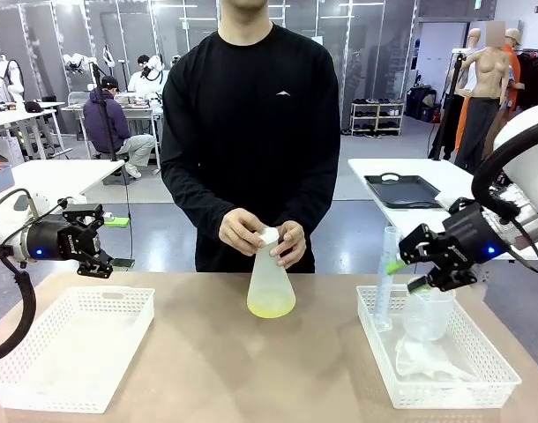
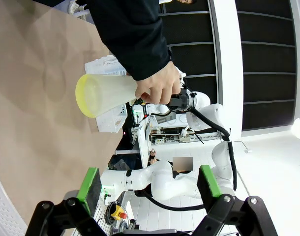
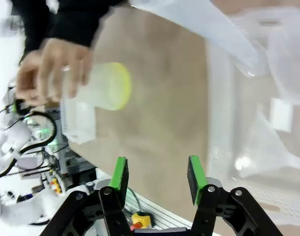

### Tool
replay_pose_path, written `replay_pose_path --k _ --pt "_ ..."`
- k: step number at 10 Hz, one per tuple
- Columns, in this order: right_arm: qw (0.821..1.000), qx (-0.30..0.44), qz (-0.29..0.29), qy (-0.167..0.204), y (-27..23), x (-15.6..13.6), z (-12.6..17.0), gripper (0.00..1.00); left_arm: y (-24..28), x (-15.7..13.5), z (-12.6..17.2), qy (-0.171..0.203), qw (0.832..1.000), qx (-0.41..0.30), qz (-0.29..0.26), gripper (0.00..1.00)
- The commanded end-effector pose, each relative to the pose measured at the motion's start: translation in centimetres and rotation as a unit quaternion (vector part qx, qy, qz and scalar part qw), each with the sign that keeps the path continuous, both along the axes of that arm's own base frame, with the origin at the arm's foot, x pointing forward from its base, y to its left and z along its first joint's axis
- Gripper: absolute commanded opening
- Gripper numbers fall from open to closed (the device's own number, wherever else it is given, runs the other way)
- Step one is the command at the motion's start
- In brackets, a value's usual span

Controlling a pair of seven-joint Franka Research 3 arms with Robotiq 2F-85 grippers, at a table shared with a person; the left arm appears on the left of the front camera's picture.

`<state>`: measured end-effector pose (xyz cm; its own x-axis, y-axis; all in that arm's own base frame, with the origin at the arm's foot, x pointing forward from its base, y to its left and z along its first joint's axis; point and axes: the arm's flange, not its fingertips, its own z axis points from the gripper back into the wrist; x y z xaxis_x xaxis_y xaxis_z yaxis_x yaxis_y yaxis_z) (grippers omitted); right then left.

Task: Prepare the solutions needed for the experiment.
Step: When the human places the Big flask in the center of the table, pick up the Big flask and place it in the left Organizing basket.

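person's hands [image 1: 242,233] grip conical flask [image 1: 271,280] neck | yellow-green solution [image 1: 271,307] in base | left gripper [image 2: 147,169] jaws spread | right gripper [image 3: 157,160] jaws spread

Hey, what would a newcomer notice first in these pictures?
A person's hands hold the neck of a frosted flask at mid-table, yellow-green liquid in its bottom. The left gripper and right gripper hang open at either side, the right one near a white basket of clear labware.

A lab: flask [image 1: 271,275] of yellow-green liquid [image 1: 271,307], plastic baskets [image 1: 110,292], worktables [image 1: 41,180] behind.
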<state>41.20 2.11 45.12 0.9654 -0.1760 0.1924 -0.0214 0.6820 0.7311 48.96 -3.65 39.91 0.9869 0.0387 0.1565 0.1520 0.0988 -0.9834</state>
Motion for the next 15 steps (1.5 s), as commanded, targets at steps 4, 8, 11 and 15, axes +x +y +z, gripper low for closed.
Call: replay_pose_path --k 4,8,11,15 --pt "0.969 0.2 0.135 0.056 -3.8 2.3 -2.4 0.62 -0.1 0.0 0.2 0.004 1.0 0.002 0.002 1.0" --pt "0.942 0.294 0.157 0.045 -5.3 3.5 -5.0 0.62 -0.1 0.0 0.2 0.004 1.0 0.002 0.002 1.0" --pt "0.942 0.316 0.115 -0.004 -5.3 3.3 -6.1 0.62 -0.1 0.0 0.2 0.004 1.0 0.002 0.002 1.0" --pt "0.951 0.294 0.09 -0.006 -5.4 2.5 -6.5 0.62 -0.1 0.0 0.2 0.004 1.0 0.002 0.002 1.0"
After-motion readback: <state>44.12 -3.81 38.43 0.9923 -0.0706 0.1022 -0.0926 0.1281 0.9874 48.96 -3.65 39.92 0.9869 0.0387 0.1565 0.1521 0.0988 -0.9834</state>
